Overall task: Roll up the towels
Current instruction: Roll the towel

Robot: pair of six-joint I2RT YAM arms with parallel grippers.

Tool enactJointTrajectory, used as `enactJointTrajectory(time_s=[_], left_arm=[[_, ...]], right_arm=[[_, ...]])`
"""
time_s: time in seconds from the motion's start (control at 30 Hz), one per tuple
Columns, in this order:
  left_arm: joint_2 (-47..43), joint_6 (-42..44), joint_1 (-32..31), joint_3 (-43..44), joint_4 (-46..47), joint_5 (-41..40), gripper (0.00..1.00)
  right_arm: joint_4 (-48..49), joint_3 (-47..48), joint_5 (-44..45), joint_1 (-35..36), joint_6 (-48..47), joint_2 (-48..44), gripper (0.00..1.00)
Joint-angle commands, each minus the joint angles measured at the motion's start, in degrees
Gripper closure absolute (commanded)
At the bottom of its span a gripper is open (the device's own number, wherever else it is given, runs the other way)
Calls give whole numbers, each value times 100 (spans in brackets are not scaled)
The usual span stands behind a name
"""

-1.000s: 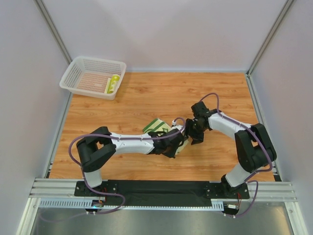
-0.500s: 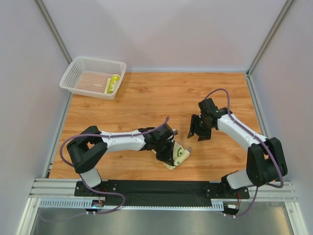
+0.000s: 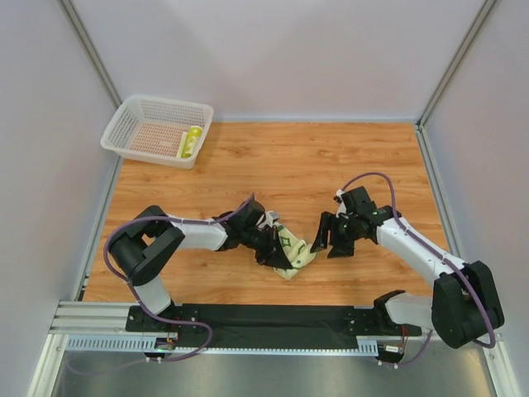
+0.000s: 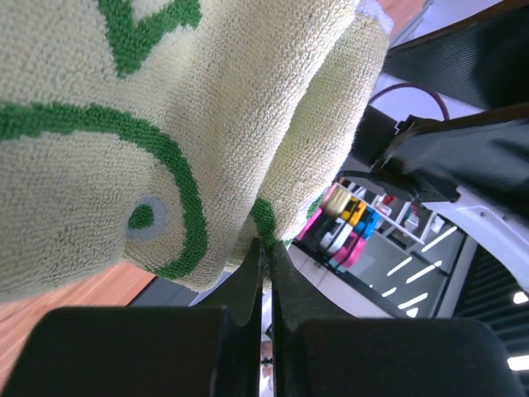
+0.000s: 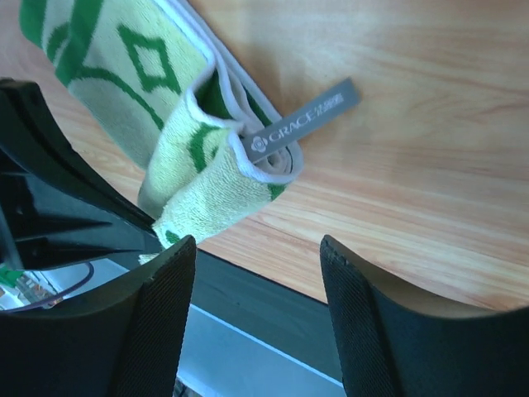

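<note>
the cream towel with green swirls [image 3: 295, 252] is lying doubled over on the wooden table [image 3: 273, 157], near the front edge and between the two arms, with its grey label [image 5: 306, 120] sticking out of the folded end. the left gripper [image 3: 275, 246] is pinching a fold of it, jaws clamped tight on the cloth. the right gripper [image 3: 331, 240] is hovering just beside the towel's other end, fingers spread and nothing between them. a yellow-green towel [image 3: 192, 141] is sitting rolled in the white basket [image 3: 165, 101] at the far left corner. the rolling of the patterned towel is, by the look of it, only beginning. the next move is probably calling for the right gripper to be pinning or turning the loose end while the left is holding the cloth taut.
</note>
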Motion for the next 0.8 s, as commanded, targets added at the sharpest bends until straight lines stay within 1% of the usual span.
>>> enactJointTrajectory(time_s=[0.0,0.1,0.2,0.37,0.53,0.77], left_arm=[[175,-536,110,-35,735,544,100],[325,-598,189,-62,832,597,100],[457,-659,251,-106,946,667,100],[580,-774,347,-237,1078,650,100],[720,-1196,435,-563,1728,650,100],[861,-1266,471,-660,1913,685,100]], right_arm=[[700,-386,-583,160,418,-106,36],[1201,-632,-672,230,674,-36,36],[1448,-703,-698,274,771,148,35],[1633,-686,-689,274,788,438,35],[1817,-755,-689,283,806,710,36],[2108,-844,-593,318,876,1027,37]])
